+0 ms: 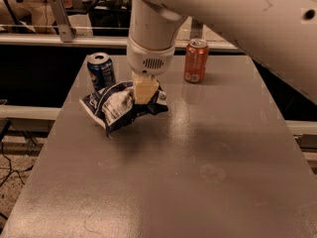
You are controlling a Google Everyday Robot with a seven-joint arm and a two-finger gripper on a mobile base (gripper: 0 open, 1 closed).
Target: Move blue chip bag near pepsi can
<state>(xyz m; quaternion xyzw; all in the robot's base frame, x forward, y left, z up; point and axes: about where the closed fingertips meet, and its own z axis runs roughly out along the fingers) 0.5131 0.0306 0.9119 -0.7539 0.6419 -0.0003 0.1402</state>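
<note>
The blue chip bag (119,105) is a crinkled navy bag with a white label panel, held just above the table's far left. The pepsi can (101,71) stands upright just behind the bag's left end, nearly touching it. My gripper (145,91) comes down from the big white arm and is shut on the bag's right part, its pale fingers pinching the foil. The gripper stands to the right of the pepsi can.
An orange-red can (196,60) stands upright at the far middle of the grey table (198,172). The white arm fills the upper right. A metal rail and dark clutter lie behind the table's far edge.
</note>
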